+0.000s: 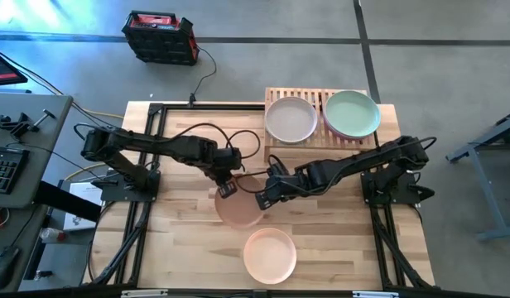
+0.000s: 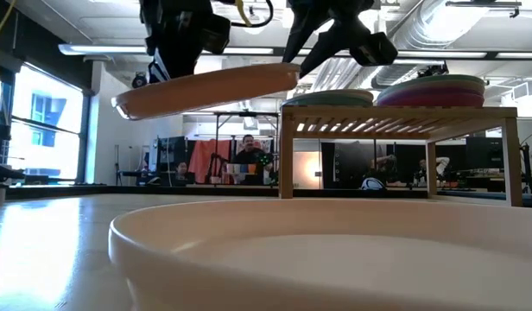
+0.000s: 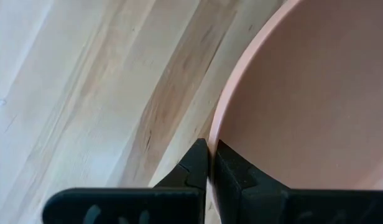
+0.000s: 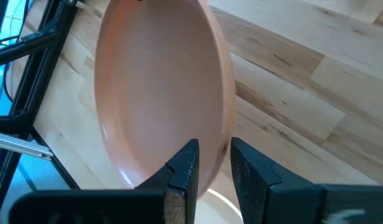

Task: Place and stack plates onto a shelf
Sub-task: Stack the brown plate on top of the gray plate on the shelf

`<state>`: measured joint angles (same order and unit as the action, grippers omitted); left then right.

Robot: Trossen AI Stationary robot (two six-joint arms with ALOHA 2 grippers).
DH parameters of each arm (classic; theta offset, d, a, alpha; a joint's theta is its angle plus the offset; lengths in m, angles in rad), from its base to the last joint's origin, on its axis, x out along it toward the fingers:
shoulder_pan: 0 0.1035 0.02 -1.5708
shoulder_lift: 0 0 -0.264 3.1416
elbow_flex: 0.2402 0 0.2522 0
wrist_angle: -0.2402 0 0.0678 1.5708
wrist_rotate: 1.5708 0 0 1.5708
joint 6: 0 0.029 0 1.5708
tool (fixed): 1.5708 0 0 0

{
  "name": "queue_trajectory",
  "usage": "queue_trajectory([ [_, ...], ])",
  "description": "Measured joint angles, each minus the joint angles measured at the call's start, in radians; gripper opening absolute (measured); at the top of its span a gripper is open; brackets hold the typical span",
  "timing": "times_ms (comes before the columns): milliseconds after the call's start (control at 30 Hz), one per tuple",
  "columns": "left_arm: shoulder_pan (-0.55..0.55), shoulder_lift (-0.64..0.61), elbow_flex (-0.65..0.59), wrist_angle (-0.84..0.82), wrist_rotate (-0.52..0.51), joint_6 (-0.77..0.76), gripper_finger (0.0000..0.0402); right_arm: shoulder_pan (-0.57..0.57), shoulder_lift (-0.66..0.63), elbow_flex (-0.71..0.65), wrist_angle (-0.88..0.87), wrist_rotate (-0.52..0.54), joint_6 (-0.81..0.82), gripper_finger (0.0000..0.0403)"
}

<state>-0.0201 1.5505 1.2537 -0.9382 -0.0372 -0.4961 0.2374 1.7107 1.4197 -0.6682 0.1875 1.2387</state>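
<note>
high view: the left tool (image 1: pixel 228 187) is clamped shut on the rim of a tan plate (image 1: pixel 238 207) held above the tabletop (image 1: pixel 180 248). the right tool (image 1: pixel 263 199) is still part open at the rim, likely a handover toward the shelf (image 1: pixel 276 98), where two stacks already sit. a peach plate (image 1: pixel 270 255) waits nearer.

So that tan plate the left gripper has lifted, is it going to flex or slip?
The tan plate probably stays stiff: it hangs from the left gripper without sagging. It sits tilted, pinched only at its thin rim, and looks smooth, so it could slip.
</note>
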Motion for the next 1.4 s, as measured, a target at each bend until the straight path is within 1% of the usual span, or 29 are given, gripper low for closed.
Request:
queue_trajectory([
  [300, 0.000, 0.000, 0.000, 0.034, 0.005, 0.001, 0.0001, -0.001, 0.000, 0.000, -0.008, 0.008, 0.003, 0.0073],
  [433, 0.000, 0.000, 0.000, 0.058, 0.007, 0.000, 0.0001, -0.002, 0.000, 0.000, -0.042, 0.022, 0.045, 0.0073],
  [600, 0.000, 0.000, 0.002, 0.069, 0.014, 0.001, 0.0001, -0.002, 0.000, 0.000, -0.052, 0.022, 0.055, 0.0072],
  [700, 0.000, 0.000, 0.002, 0.077, 0.025, 0.001, 0.0001, -0.002, 0.000, 0.000, -0.052, 0.028, 0.067, 0.0056],
  [800, 0.000, 0.000, 0.002, 0.077, 0.028, 0.001, 0.0001, -0.002, 0.000, 0.000, -0.052, 0.021, 0.067, 0.0017],
  [867, 0.000, 0.000, 0.002, 0.077, 0.029, 0.000, 0.0007, -0.003, 0.000, 0.000, -0.059, 0.017, 0.069, 0.0007],
  [967, -0.001, 0.000, 0.002, 0.077, 0.029, 0.002, 0.0018, -0.002, 0.000, 0.000, -0.056, 0.012, 0.089, 0.0011],
  [1133, -0.001, 0.000, 0.002, 0.076, 0.030, 0.003, 0.0032, -0.003, 0.000, 0.000, -0.057, 0.003, 0.103, 0.0004],
  [1233, -0.001, 0.000, 0.002, 0.076, 0.050, 0.003, 0.0042, -0.002, 0.000, 0.000, -0.056, -0.003, 0.108, 0.0002],
  [1400, 0.000, 0.000, 0.002, 0.079, 0.058, 0.018, 0.0068, -0.002, 0.000, 0.000, -0.056, -0.006, 0.118, 0.0001],
])
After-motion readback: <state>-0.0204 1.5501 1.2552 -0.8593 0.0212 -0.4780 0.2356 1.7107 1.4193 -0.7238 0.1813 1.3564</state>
